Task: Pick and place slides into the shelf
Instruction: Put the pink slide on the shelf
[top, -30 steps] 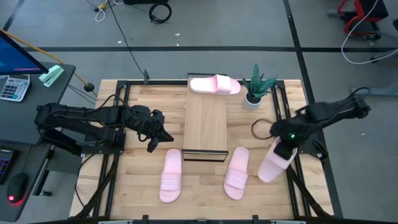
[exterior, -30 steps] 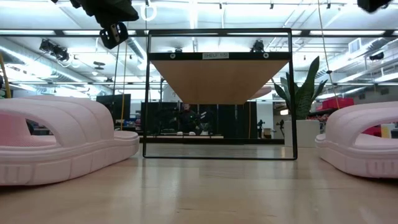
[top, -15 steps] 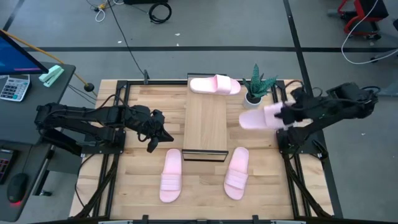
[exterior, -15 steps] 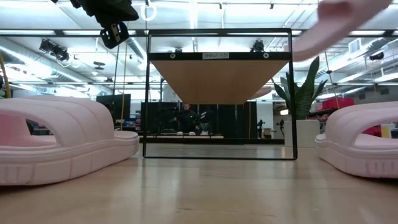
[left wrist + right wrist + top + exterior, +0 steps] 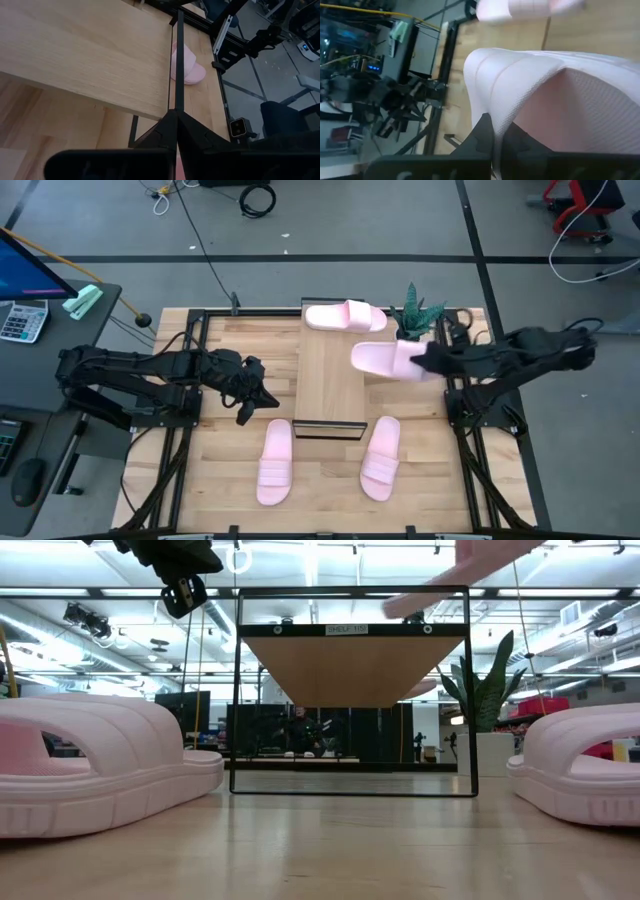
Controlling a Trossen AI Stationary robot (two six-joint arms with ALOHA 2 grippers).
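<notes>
The carried slide (image 5: 385,360), pale pink foam with one wide strap, is hanging over the right edge of the shelf (image 5: 330,385), just beside the slide already placed (image 5: 345,316). The right end effector (image 5: 425,362) is clamping its strap; released here, it risks tipping off. The left end effector (image 5: 247,395) is waiting, pinched together, over the tabletop (image 5: 230,455).

A small white label (image 5: 347,629) sits on the top black bar of the shelf (image 5: 352,668) frame; its print is too small to read reliably.
</notes>
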